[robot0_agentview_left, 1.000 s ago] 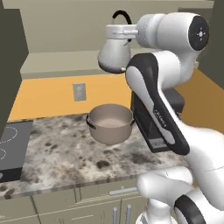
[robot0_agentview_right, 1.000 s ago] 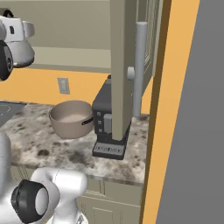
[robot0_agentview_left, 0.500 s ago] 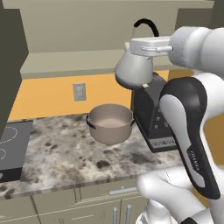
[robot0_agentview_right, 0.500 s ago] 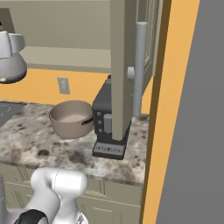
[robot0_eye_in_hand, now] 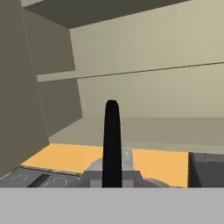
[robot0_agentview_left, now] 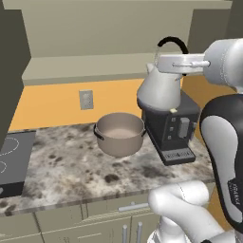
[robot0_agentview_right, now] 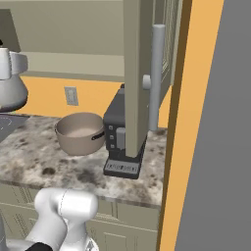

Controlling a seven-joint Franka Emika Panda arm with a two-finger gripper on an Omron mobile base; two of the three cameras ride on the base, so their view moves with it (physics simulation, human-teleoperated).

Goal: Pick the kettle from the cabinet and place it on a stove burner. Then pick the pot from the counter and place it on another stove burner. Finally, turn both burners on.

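The silver-grey kettle point(robot0_agentview_left: 159, 92) hangs in the air, tilted, nearer to me than the black coffee machine point(robot0_agentview_left: 172, 126). My gripper point(robot0_agentview_left: 164, 64) is shut on its black hoop handle point(robot0_agentview_left: 171, 42). From the hand view, the handle point(robot0_eye_in_hand: 112, 144) stands upright in the middle, with the kettle lid point(robot0_eye_in_hand: 127, 171) below it. The same kettle point(robot0_agentview_right: 10, 90) sits at the left edge of the right base view. The tan pot point(robot0_agentview_left: 119, 134) rests on the speckled counter point(robot0_agentview_left: 71, 171), left of and below the kettle. Behind is the olive cabinet shelf point(robot0_agentview_left: 85, 66). The dark cooktop point(robot0_agentview_left: 10, 161) lies at far left.
An outlet plate point(robot0_agentview_left: 86, 99) is on the orange wall behind the pot. An open cabinet door point(robot0_agentview_right: 137, 73) with a long grey handle point(robot0_agentview_right: 157, 78) stands in front of the coffee machine point(robot0_agentview_right: 120, 142). An orange wall point(robot0_agentview_right: 179, 122) closes off the right side.
The arm has drawn the kettle back from the shelf toward me and lowered it. The pot has not moved.
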